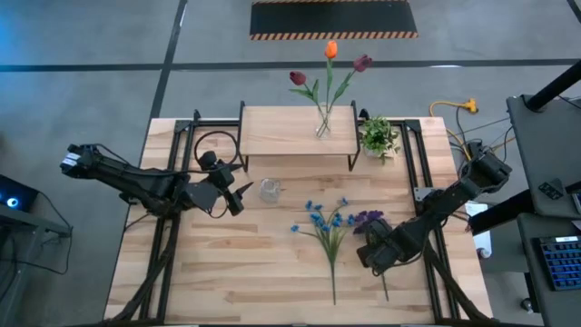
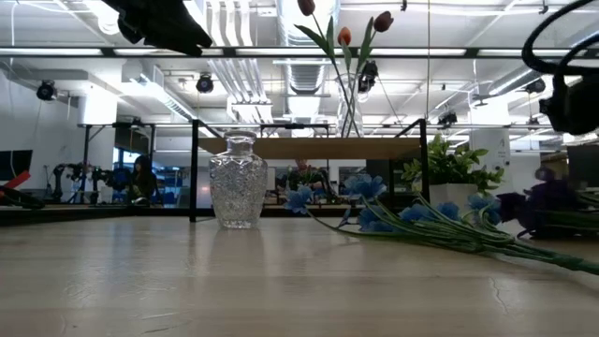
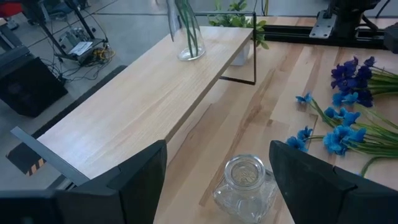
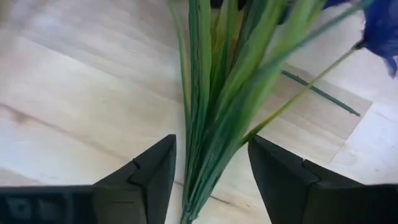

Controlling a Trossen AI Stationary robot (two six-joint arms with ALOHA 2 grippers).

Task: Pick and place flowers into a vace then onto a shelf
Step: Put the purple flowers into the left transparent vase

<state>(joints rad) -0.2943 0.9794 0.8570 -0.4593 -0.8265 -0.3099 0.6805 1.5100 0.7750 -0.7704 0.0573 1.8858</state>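
The right gripper (image 4: 211,168) hangs low over the near right part of the table (image 1: 227,282), its fingers part open on either side of the green stems of the purple bunch (image 1: 368,219), which lies flat on the boards and is not yet clamped. Just left of it lies the blue bunch (image 1: 327,218), its stems lying roughly alongside.

To grip well, the fingers should probably drop until they straddle only the purple bunch's stems, then close low on the stalks rather than on the leaves, so the bunch does not splay or drag its neighbour along.

The left gripper (image 3: 217,171) hovers part open, up and to the left of the empty glass vase (image 1: 269,190), near the shelf (image 1: 281,136). On the shelf, a second vase (image 1: 322,128) already holds three tulips (image 1: 330,50).
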